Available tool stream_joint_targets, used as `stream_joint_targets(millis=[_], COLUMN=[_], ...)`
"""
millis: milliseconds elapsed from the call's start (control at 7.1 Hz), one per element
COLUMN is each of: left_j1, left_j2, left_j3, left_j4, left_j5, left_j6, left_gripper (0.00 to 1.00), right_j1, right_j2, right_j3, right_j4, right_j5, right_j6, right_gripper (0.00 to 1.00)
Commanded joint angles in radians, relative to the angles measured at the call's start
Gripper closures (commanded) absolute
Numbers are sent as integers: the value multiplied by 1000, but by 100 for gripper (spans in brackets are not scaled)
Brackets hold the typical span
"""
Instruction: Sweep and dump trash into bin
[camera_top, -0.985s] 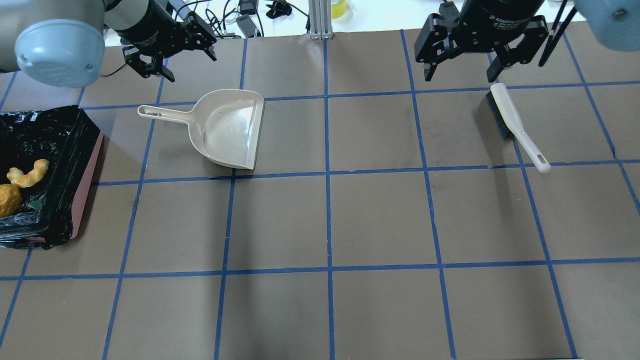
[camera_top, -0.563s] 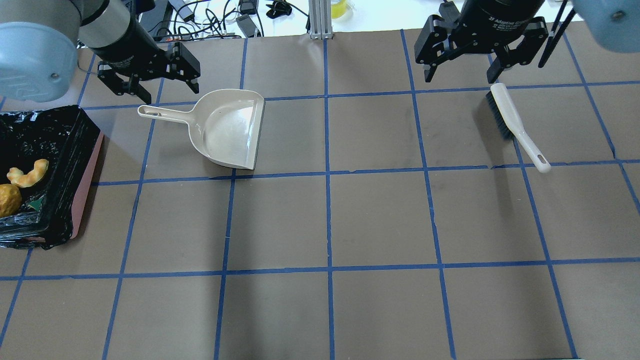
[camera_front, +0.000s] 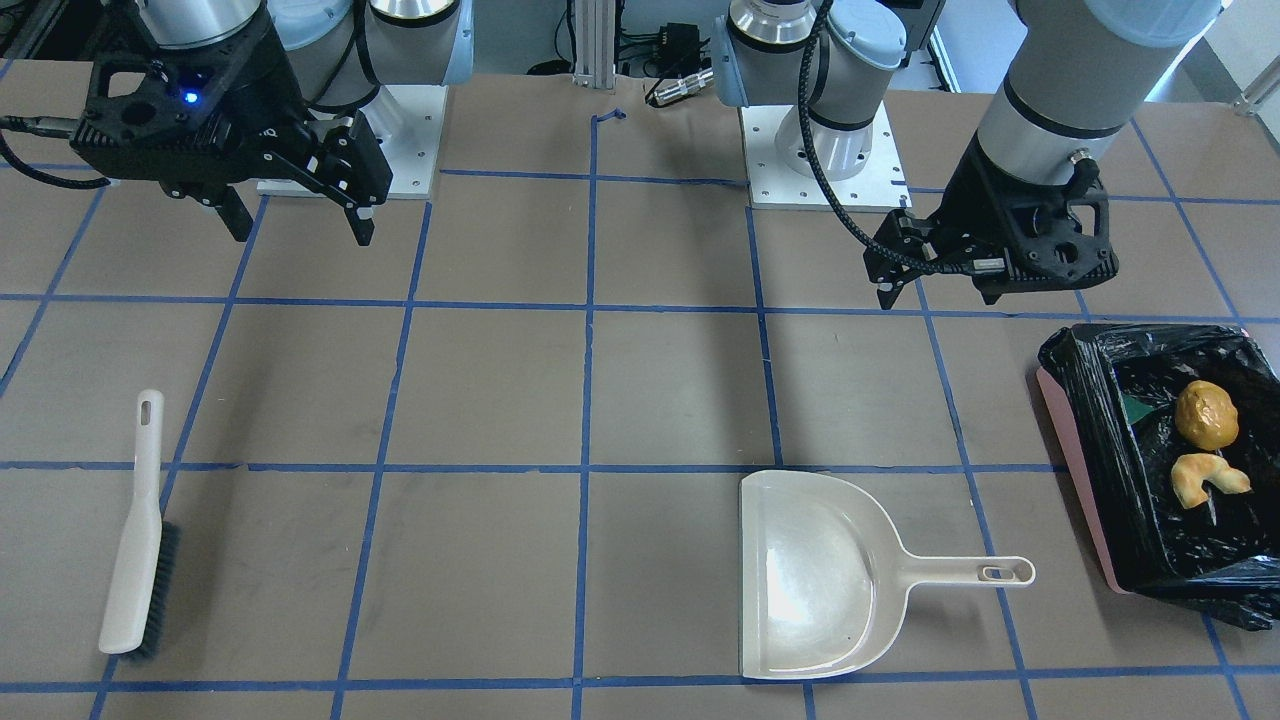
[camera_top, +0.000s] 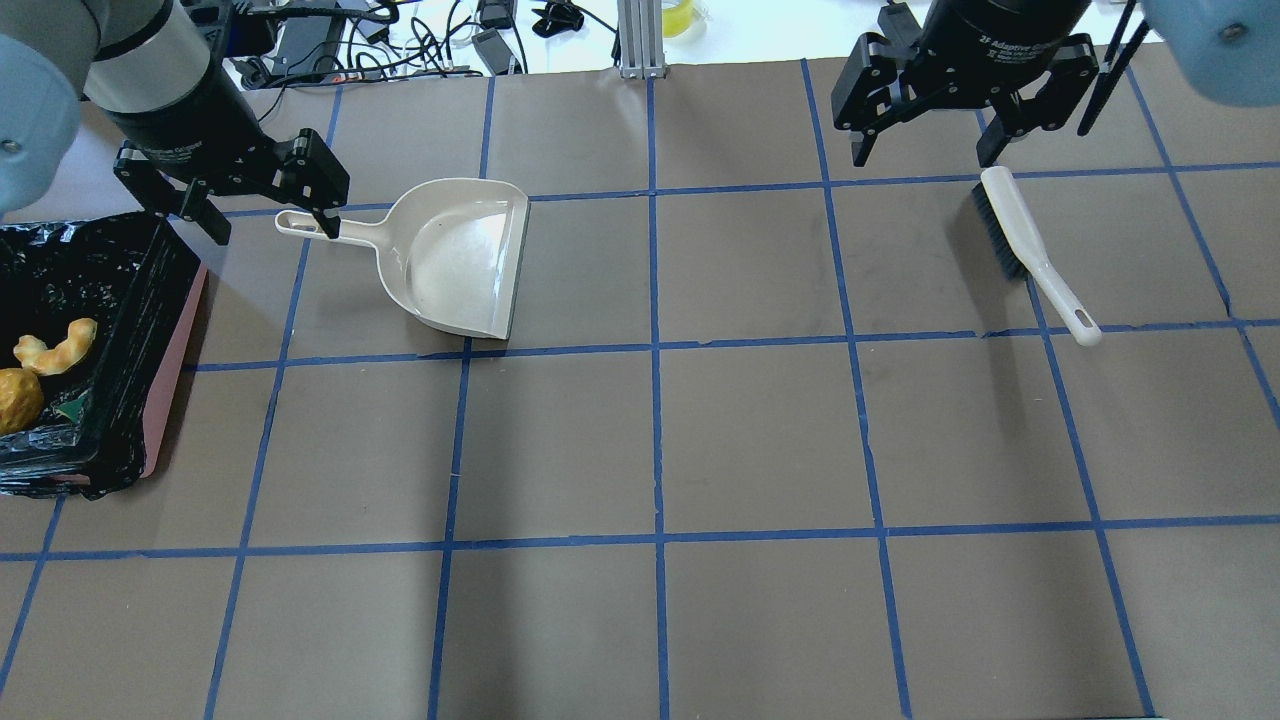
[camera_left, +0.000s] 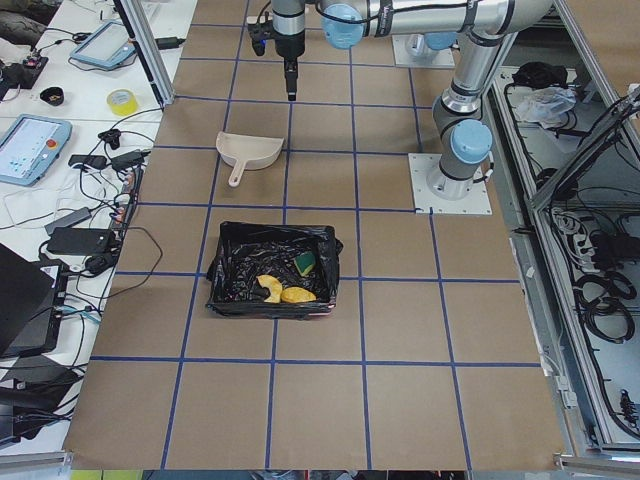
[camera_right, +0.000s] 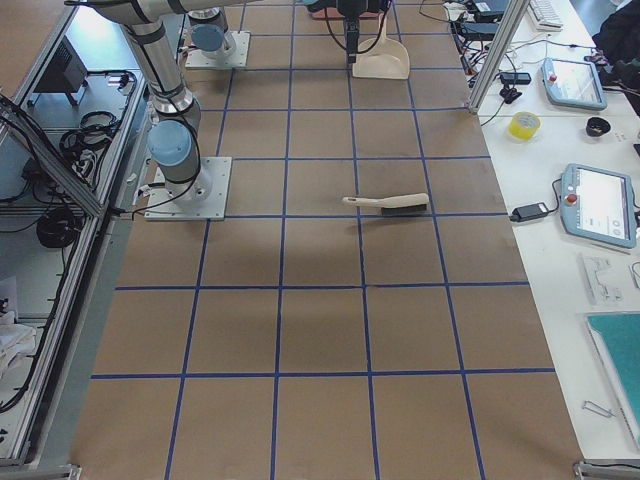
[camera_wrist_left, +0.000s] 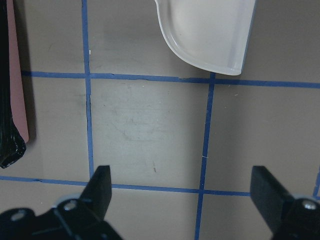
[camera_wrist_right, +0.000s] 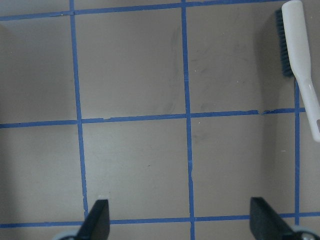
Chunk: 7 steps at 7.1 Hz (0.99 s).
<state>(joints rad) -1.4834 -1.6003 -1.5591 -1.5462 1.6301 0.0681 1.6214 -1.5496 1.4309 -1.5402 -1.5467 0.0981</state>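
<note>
Brown paper gridded with blue tape covers the table (camera_top: 760, 430). Raised above it, the left gripper (camera_top: 273, 232) has its jaws spread wide and grips nothing. The beige dustpan (camera_top: 460, 260) lies flat close by on its inner side, handle end nearest. On its outer side sits the bin (camera_top: 150, 290), which holds the trash: a potato-like lump (camera_top: 18, 400), a bread crescent (camera_top: 58, 345) and a sponge (camera_left: 305, 263). Well apart, the right gripper (camera_top: 923, 158) is likewise wide apart and empty, with the brush (camera_top: 1010, 235) lying near it.
</note>
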Motion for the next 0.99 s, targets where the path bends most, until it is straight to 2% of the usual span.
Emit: stream_joint_targets(millis=[0,282,845], left_j1=[-49,-87,-90], left_j2=[48,54,74], left_j3=[1,1,-18], left_j4=[-18,-23,-26], left_j5=[2,2,1], left_j6=[29,18,21], left_gripper=[0,0,0], right_j1=[0,0,0], right_j2=[0,0,2], right_j3=[0,0,2], right_j4=[0,0,0], right_j5=[0,-1,-1], right_j6=[0,-1,-1], right_gripper=[0,0,0])
